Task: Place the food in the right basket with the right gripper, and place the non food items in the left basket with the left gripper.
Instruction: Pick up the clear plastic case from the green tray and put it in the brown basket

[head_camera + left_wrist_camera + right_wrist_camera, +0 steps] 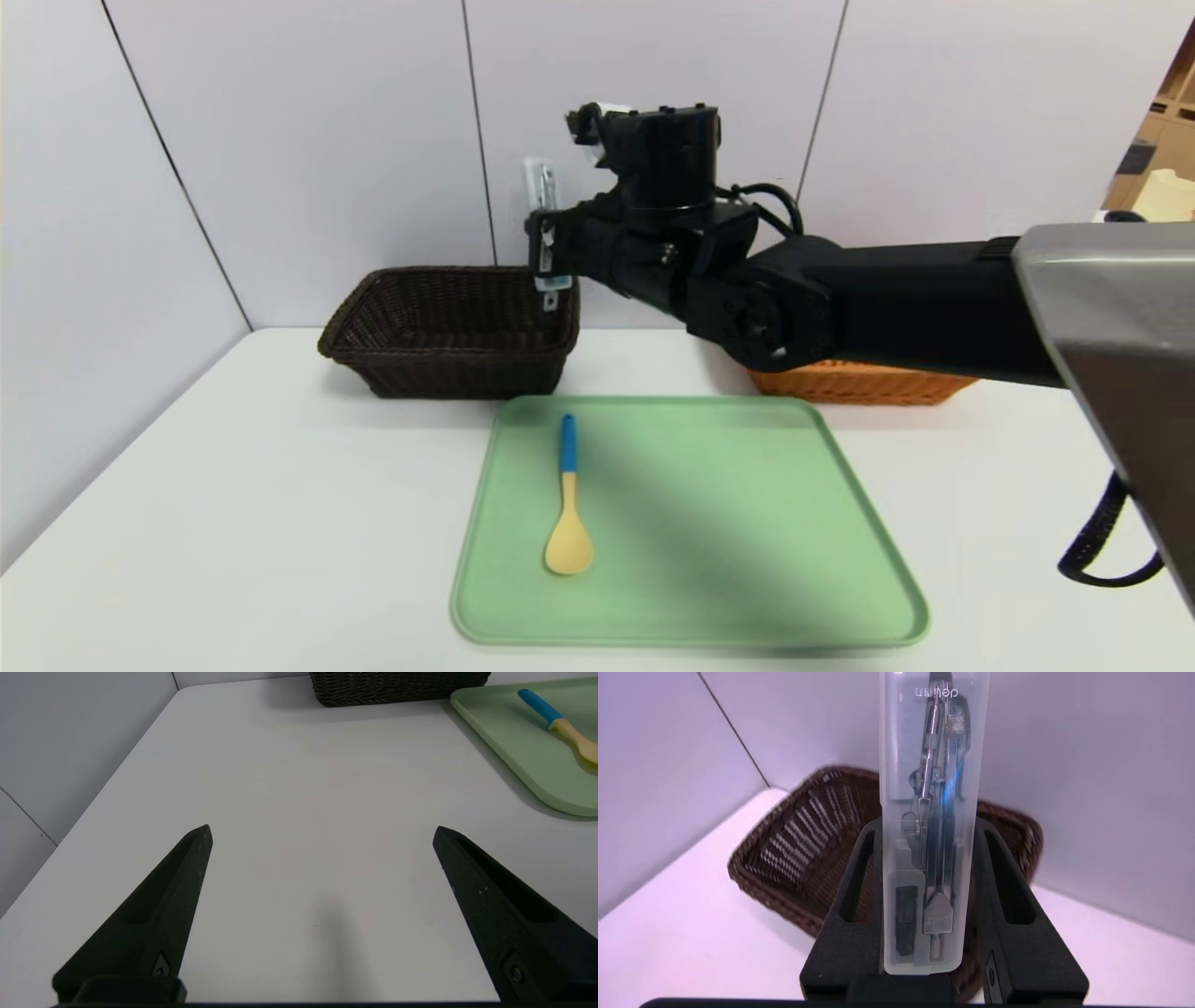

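Translucent case (934, 826) clamped upright in the right gripper (930, 905), above the dark basket (448, 331).
Spoon (568, 504) lies on the green tray (747, 523); left gripper (322, 896) hangs apart, empty.

Green tray (709, 523) on white table (233, 523)

Lies flat on the table's middle, rounded corners, shallow raised rim, near edge close to the table's front. Behind the table, pale wall panels (308, 140) with thin dark seams; wooden shelving (1158, 140) beyond the table's far right.
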{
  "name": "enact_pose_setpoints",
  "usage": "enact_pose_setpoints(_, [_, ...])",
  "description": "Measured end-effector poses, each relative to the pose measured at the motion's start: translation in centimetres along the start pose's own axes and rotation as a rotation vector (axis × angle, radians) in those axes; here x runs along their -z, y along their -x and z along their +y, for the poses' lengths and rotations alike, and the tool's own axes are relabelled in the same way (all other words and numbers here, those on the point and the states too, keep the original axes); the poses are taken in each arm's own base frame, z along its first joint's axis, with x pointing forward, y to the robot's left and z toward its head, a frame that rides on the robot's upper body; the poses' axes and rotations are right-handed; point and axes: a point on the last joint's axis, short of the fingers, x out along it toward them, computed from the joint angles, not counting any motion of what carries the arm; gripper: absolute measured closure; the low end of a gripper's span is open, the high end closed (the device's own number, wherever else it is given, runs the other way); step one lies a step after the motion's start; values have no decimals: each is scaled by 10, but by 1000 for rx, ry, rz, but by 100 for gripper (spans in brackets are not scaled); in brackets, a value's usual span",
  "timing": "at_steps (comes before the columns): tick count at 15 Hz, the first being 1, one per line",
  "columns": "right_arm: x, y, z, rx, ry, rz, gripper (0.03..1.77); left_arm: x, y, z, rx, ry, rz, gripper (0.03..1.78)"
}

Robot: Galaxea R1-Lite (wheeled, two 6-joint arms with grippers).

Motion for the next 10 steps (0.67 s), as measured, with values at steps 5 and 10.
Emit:
enact_pose_setpoints(5, [34, -29, 5, -16, 57, -67, 126, 0, 0, 0, 0, 0, 0, 12])
enact_pose_setpoints(10, [72, -50, 0, -6, 96, -58, 126, 0, 0, 0, 0, 0, 0, 12])
